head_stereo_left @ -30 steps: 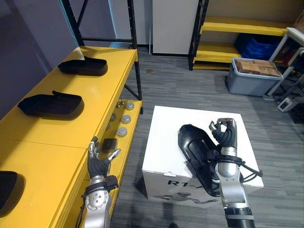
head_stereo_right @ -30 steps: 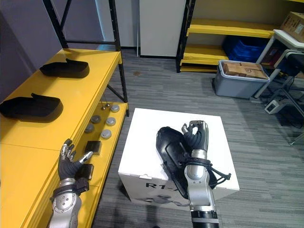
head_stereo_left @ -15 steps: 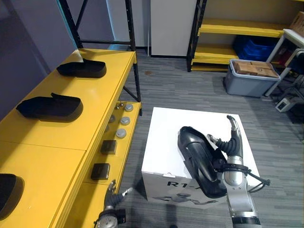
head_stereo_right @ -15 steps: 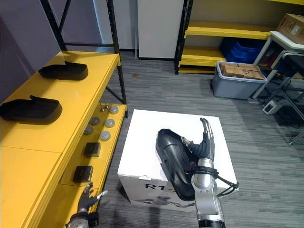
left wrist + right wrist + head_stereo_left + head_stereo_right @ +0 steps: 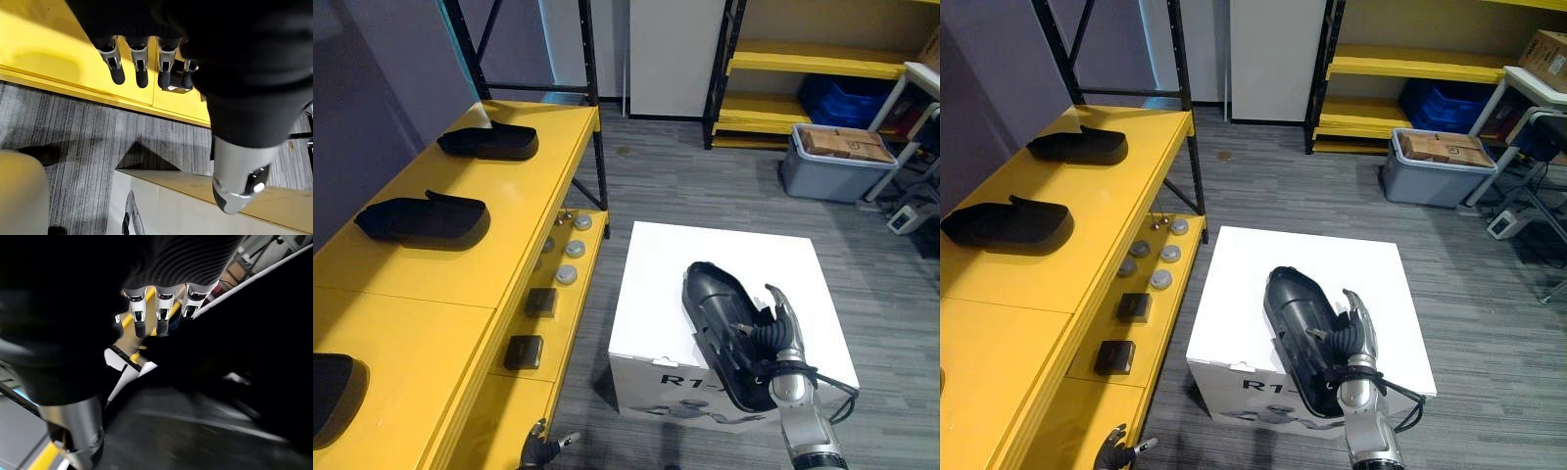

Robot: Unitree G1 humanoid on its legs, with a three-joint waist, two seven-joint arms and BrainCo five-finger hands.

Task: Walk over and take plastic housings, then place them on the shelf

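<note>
A: While the R hand [image 5: 771,341] is down there, where's the housing?
B: Glossy black plastic housing [image 5: 709,292], long shell shape, lies hollow side up on the white cardboard box [image 5: 656,264], right under that hand & reaching away ahead of it
A: Got hold of it?
B: Doesn't look like it. Its fingers [image 5: 139,322] run fairly straight, side by side, ahead outside the shell's right rim, thumb [image 5: 73,431] apart from them over the hollow. Nothing pinched that I can make out, & the shell lies flat on the box
A: L hand?
B: L hand [image 5: 541,452] hangs low, fingers [image 5: 116,72] straight, a bit spread, empty. Just past the tips: yellow lower shelf board [image 5: 49,54] w/ a small black square block [image 5: 177,88] on it
A: Anything else?
B: Well to the left of the R hand, the yellow metal shelf top [image 5: 460,284] carries three more black housings [image 5: 421,217] in a row, apart from each other. Lower down, between shelf top & box, small grey round discs [image 5: 574,249]. Far ahead of the R hand & to its right, a grey plastic bin [image 5: 827,174] on the carpet w/ a brown cardboard carton [image 5: 842,142] in it
</note>
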